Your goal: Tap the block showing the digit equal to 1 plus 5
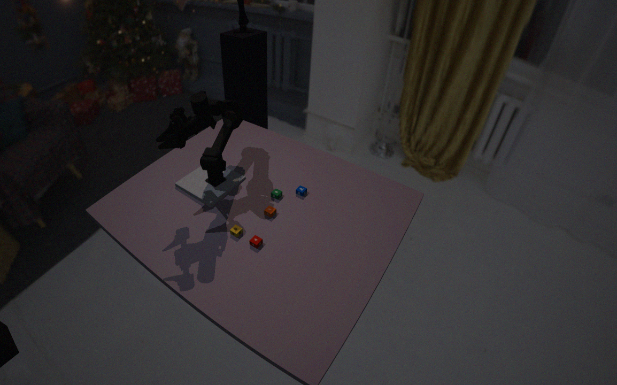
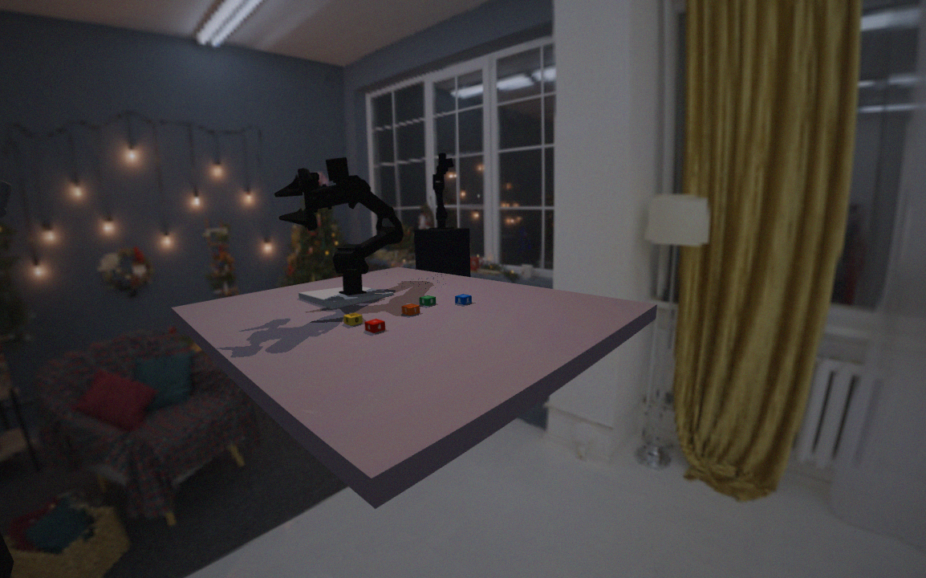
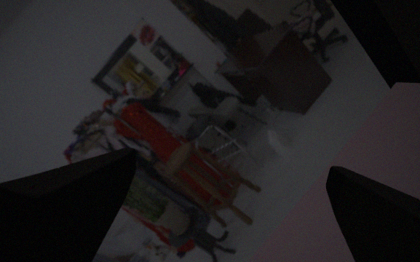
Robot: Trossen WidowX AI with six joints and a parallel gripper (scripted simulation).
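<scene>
Five small cube blocks (image 1: 269,210) | smooth pink tabletop (image 1: 301,297) | claw (image 2: 292,205) spread wide

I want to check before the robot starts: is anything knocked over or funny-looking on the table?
Nothing stands out. All five blocks, green, blue, orange, yellow and red, sit flat and apart on the table. The open pincer is high, away from them.
</scene>
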